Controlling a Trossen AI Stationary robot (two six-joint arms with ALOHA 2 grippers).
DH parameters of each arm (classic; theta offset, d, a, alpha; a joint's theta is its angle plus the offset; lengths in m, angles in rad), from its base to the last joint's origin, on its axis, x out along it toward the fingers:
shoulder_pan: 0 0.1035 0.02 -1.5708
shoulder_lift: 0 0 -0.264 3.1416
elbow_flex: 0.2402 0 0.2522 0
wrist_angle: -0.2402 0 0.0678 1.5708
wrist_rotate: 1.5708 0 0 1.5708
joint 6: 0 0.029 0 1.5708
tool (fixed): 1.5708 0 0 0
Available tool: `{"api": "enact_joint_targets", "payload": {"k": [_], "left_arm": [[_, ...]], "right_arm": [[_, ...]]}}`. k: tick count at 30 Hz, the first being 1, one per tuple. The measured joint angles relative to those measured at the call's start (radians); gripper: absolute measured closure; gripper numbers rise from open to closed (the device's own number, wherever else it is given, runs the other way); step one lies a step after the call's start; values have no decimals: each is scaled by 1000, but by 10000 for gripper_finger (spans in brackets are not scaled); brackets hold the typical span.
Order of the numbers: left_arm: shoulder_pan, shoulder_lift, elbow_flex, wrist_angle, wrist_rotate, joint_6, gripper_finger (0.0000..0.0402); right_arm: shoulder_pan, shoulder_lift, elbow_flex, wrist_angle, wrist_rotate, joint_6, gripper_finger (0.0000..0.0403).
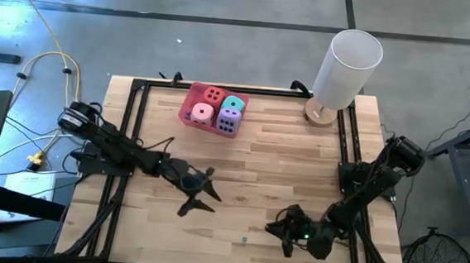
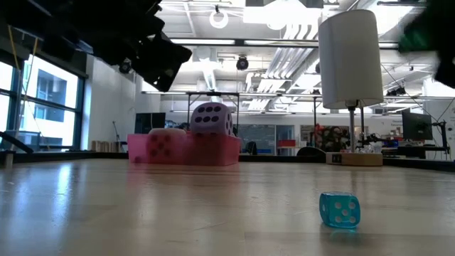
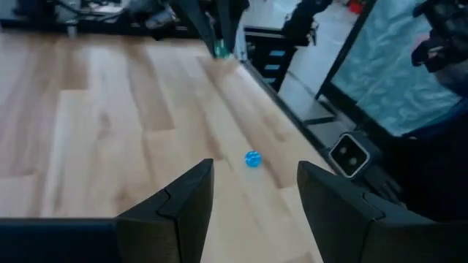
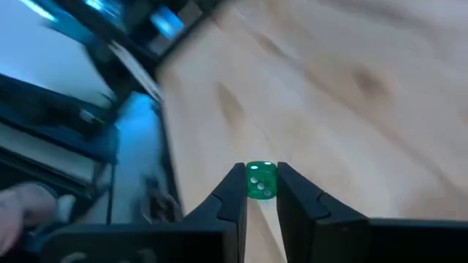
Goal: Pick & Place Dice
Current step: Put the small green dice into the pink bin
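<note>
No writing is legible; right end effector (image 4: 261, 191) pinches a green die (image 4: 261, 180), left end effector (image 3: 254, 191) stands open.

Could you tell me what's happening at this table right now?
The right end effector, low near the front edge of the table, is shut on a tiny green die. The left end effector hangs open over the table's left half, a small blue die lying on the wood ahead of it. Four big soft dice already sit in the pink tray at the back.
</note>
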Motion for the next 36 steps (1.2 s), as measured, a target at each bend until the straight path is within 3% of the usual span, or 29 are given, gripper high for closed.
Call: {"api": "enact_joint_targets", "payload": {"k": [5, 7, 11, 18, 21, 27, 31, 36], "left_arm": [[-32, 79, 0, 160, 0, -20, 210], [-44, 107, 0, 211, -1, 0, 210], [-81, 142, 1, 306, -58, 214, 210], [-186, 207, 5, 459, -463, 710, 211], [-209, 247, 5, 522, -537, 755, 211], [-234, 321, 18, 593, -546, 797, 211], [-243, 344, 23, 689, -594, 837, 211], [-234, 344, 40, 705, -671, 839, 211]], "right_arm": [[-46, 11, 3, 312, 84, -371, 366], [-66, 27, 3, 386, 80, -446, 364], [-103, 75, 3, 451, 62, -439, 365], [-160, 201, 38, 550, 31, -378, 361], [-189, 225, 74, 562, 2, -403, 364], [-249, 227, 143, 563, -40, -513, 363], [-291, 227, 172, 563, -114, -551, 365], [-324, 227, 191, 559, -126, -565, 361]]}}
